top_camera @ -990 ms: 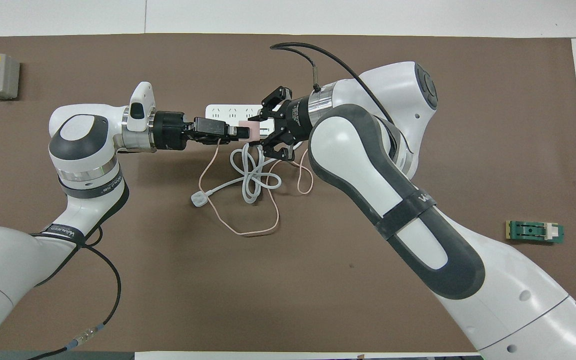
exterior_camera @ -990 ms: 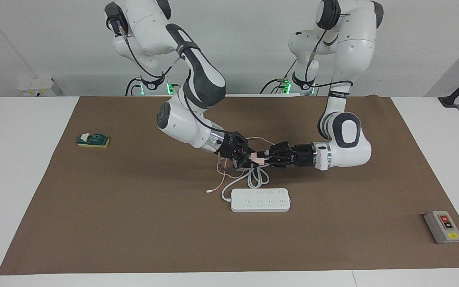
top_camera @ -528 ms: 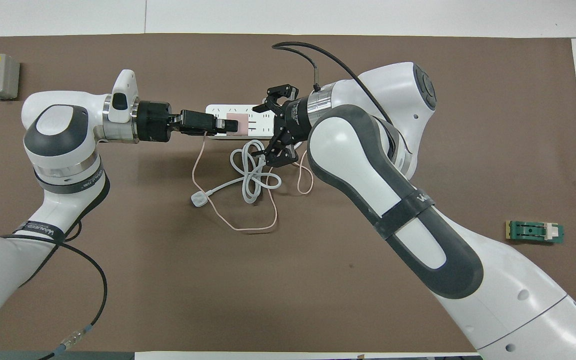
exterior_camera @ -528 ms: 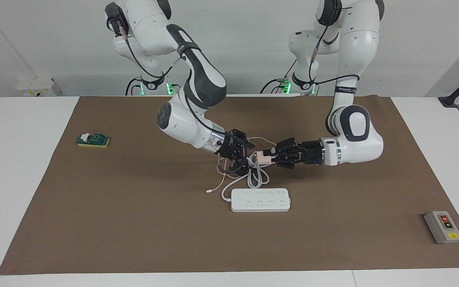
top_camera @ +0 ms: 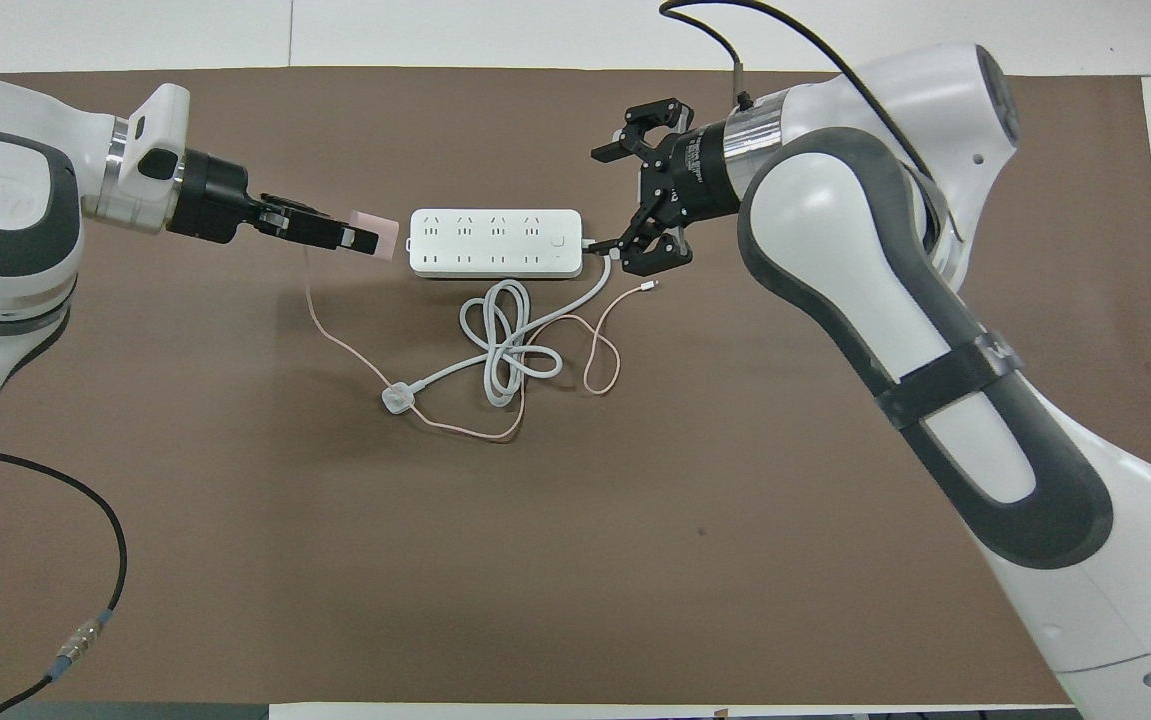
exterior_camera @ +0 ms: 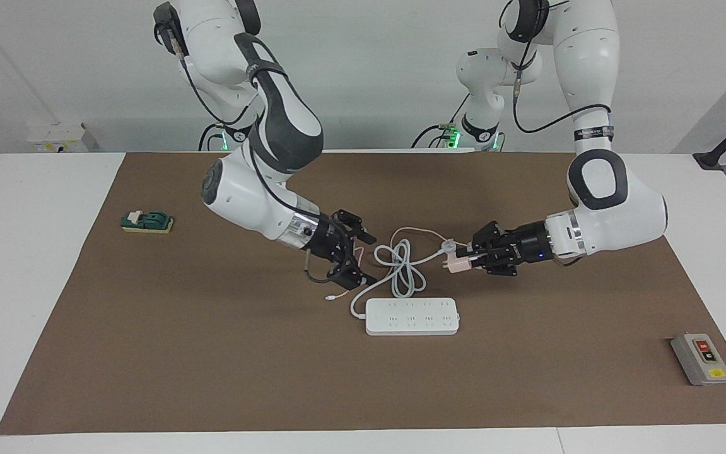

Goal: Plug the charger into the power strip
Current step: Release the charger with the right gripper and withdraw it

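My left gripper [exterior_camera: 462, 260] [top_camera: 365, 238] is shut on the charger [exterior_camera: 454, 267] [top_camera: 383, 233], a pale pink cube held above the mat just off the power strip's end toward the left arm. Its thin pink cable [top_camera: 455, 430] trails down across the mat to a white tip [top_camera: 649, 287] [exterior_camera: 331, 299]. The power strip [exterior_camera: 412, 316] [top_camera: 495, 243] lies flat, sockets up. My right gripper [exterior_camera: 366, 258] [top_camera: 617, 200] hangs open and holds nothing, over the mat off the strip's other end.
The strip's thick white cord [exterior_camera: 402, 272] [top_camera: 507, 350] lies coiled nearer the robots than the strip and ends in a white plug [top_camera: 396, 399]. A grey button box [exterior_camera: 701, 358] sits toward the left arm's end. A green block [exterior_camera: 147, 221] lies toward the right arm's end.
The right gripper opened, let go of the charger and drew back toward its own end. The left gripper carried the charger away toward the left arm's end, dragging the pink cable.
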Controlling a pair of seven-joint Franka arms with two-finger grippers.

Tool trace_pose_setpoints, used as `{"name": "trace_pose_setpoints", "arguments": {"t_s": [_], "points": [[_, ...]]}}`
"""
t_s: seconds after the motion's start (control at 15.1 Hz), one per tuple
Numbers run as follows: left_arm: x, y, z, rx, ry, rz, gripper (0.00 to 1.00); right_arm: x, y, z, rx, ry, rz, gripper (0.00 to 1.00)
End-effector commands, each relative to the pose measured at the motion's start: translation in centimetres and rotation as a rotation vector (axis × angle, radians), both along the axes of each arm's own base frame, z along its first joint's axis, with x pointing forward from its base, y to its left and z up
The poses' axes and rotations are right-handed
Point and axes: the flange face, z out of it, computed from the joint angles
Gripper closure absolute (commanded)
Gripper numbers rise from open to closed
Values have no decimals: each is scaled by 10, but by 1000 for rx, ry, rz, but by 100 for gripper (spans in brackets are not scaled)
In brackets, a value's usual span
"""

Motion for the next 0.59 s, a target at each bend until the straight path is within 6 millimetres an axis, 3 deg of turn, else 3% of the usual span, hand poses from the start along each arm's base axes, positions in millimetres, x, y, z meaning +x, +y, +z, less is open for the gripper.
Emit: {"name": "trace_pose_setpoints", "arguments": {"t_s": [0.0, 0.13, 0.4, 0.53], "points": [[16, 17, 6, 133, -93, -76, 100, -6, -18, 32, -71, -47, 23, 0], [19, 27, 10, 239, -182, -182, 100, -5, -38, 40, -110, -71, 41, 0], [28, 19, 12, 325, -389, -359, 100, -3, -80, 52, -201, -145, 126, 0], [35, -4, 8, 438, -515, -475, 100, -6, -92, 59, -253, -179, 177, 0]]}}
